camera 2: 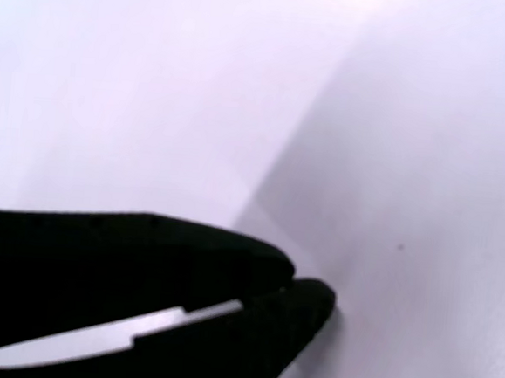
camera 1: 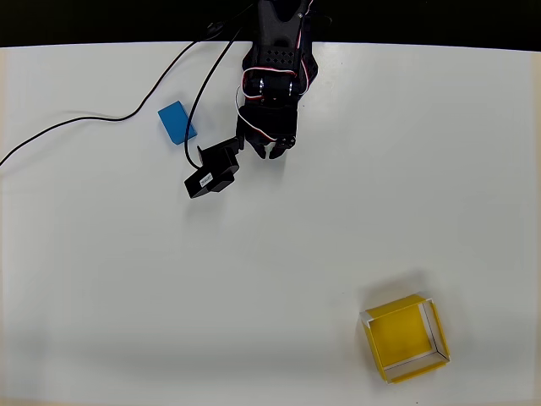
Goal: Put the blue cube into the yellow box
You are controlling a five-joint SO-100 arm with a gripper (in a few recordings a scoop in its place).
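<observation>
The blue cube (camera 1: 177,123) lies on the white table at the upper left in the overhead view, beside a black cable. My black gripper (camera 1: 269,152) hangs below the arm at the top centre, about a hand's width to the right of the cube and apart from it. The wrist view has the gripper (camera 2: 301,289) shut, its dark fingertips (camera 2: 314,301) meeting with nothing between them, over bare white table. The yellow box (camera 1: 406,338) sits far away at the lower right, its open top up and nothing inside.
A black cable (camera 1: 101,118) trails from the arm across the table's upper left, passing close to the cube. The black wrist camera housing (camera 1: 211,173) juts out to the lower left of the gripper. The table's far edge (camera 1: 423,45) runs along the top.
</observation>
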